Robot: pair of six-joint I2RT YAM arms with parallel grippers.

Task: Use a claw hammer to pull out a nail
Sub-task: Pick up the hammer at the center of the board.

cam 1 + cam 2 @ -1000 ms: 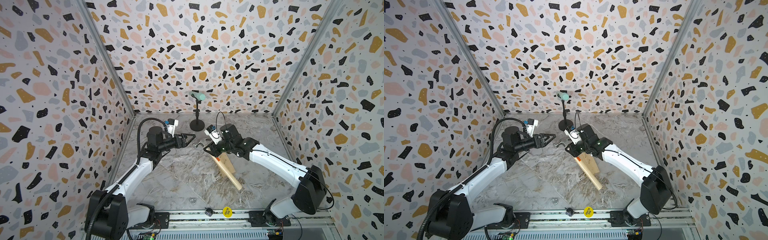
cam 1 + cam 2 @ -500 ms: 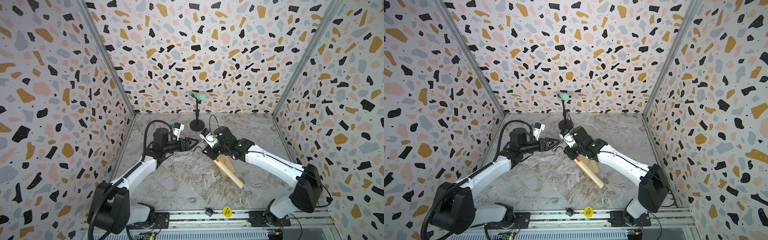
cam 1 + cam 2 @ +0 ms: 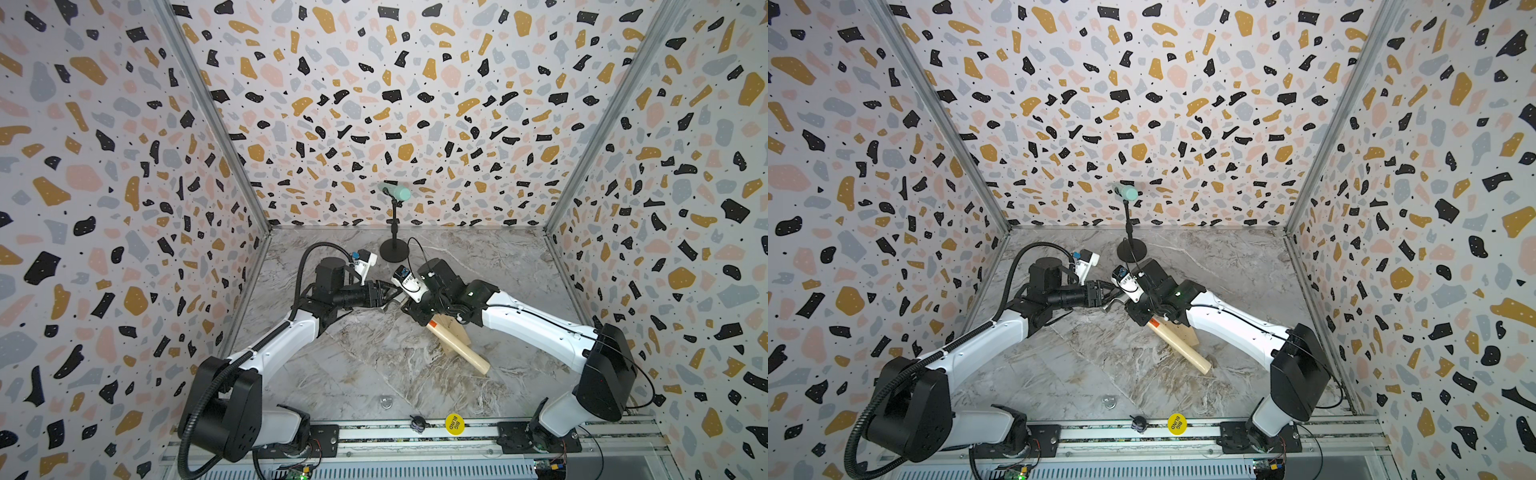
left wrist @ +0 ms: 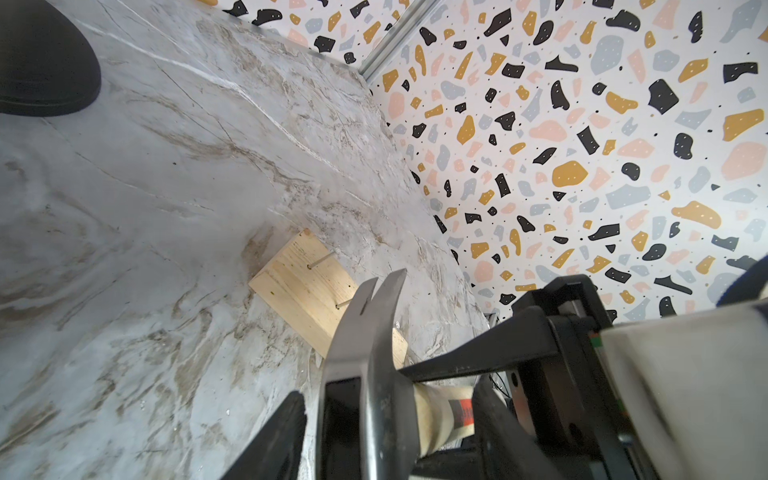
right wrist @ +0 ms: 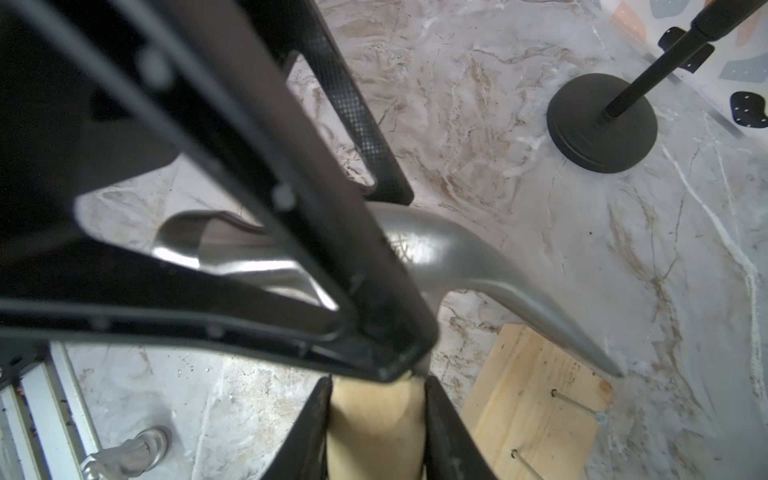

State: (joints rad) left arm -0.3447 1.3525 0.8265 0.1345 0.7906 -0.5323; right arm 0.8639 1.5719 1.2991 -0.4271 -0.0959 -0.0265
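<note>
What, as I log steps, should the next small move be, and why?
Probably close the left gripper onto the head of the claw hammer: its jaws straddle it with gaps, while the right gripper clamps the handle. The claw is not yet hooked on a nail in the wood block.

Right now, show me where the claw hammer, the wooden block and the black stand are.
claw hammer [image 5: 449, 249]: right wrist view, on the steel head.
wooden block [image 4: 299, 282]: left wrist view, on its top face.
black stand [image 5: 582, 141]: right wrist view, on its round base.
</note>
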